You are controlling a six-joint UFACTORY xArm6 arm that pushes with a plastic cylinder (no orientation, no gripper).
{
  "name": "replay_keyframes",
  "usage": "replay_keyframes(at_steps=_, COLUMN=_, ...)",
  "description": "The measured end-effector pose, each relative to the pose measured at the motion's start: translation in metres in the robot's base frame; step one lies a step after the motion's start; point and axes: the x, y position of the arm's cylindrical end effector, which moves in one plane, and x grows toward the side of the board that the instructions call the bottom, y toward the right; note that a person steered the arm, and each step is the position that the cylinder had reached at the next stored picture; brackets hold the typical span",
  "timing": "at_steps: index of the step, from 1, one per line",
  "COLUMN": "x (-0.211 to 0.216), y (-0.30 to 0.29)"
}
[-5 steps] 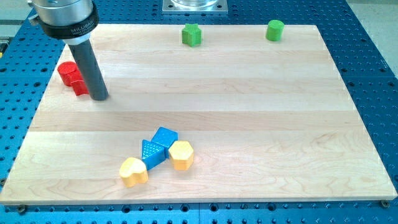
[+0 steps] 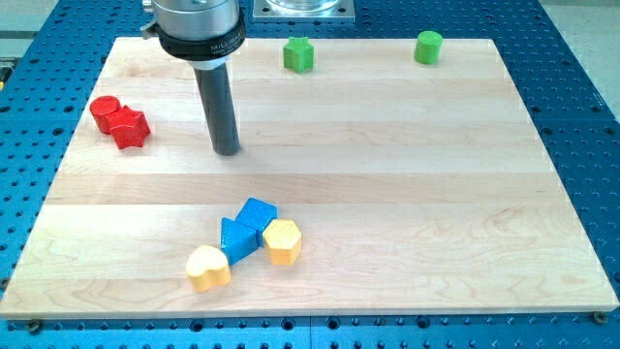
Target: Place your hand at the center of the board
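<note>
Progress: partly done, we judge; our tip (image 2: pixel 227 150) sits left of the board (image 2: pixel 407 194) centre and slightly toward the view's top.
Left to do: a short slide toward the view's right and a little down.
Centre: bare wood, no block on it, near the tip.
End effector: bare rod, no jaws, holding nothing and touching no block.
Red blocks (image 2: pixel 120 121): close together, at the tip's left.
Blue blocks (image 2: pixel 246 226): below the tip, with two yellow blocks (image 2: pixel 244 256).
Green blocks (image 2: pixel 299 54): along the top edge.

My tip (image 2: pixel 227 151) now further right.
</note>
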Motion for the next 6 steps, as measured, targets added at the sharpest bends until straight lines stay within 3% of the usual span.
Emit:
replay_keyframes(at_steps=3, x=-0.003, y=0.007)
replay_keyframes(at_steps=6, x=-0.041, y=0.175)
